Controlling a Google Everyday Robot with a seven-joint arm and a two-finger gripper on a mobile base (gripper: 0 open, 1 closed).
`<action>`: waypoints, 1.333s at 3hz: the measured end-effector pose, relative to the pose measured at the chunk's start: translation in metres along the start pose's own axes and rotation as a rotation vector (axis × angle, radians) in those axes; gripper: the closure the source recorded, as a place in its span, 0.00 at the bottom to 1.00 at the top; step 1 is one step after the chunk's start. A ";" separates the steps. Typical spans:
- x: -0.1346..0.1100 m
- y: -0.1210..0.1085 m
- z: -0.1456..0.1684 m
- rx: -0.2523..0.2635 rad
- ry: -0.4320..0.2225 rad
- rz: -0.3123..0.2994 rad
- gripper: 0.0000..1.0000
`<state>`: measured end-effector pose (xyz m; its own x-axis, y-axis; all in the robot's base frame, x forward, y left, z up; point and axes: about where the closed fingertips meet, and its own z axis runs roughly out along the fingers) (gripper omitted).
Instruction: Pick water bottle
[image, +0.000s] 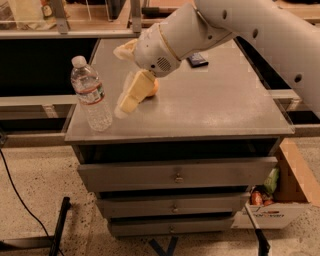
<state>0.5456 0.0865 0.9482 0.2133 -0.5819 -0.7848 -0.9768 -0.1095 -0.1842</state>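
The water bottle (91, 96) is clear ribbed plastic with a white cap and a white label. It stands upright at the front left corner of the grey metal cabinet top (210, 107). My gripper (120, 79) hangs over the cabinet top just right of the bottle, apart from it. Its cream fingers (131, 95) are spread open, with nothing between them. The white arm reaches in from the upper right.
An orange fruit (153, 88) lies behind the lower finger. A small dark flat object (198, 60) lies further back on the top. The cabinet has drawers (175, 175) below. A cardboard box (280, 200) with items stands on the floor at the right.
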 end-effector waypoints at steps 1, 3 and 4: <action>0.004 -0.022 0.015 0.011 -0.042 0.026 0.00; 0.012 -0.055 0.038 -0.028 -0.164 0.054 0.00; 0.004 -0.047 0.062 -0.129 -0.195 0.068 0.00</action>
<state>0.5940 0.1395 0.9169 0.1350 -0.4264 -0.8944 -0.9809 -0.1849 -0.0599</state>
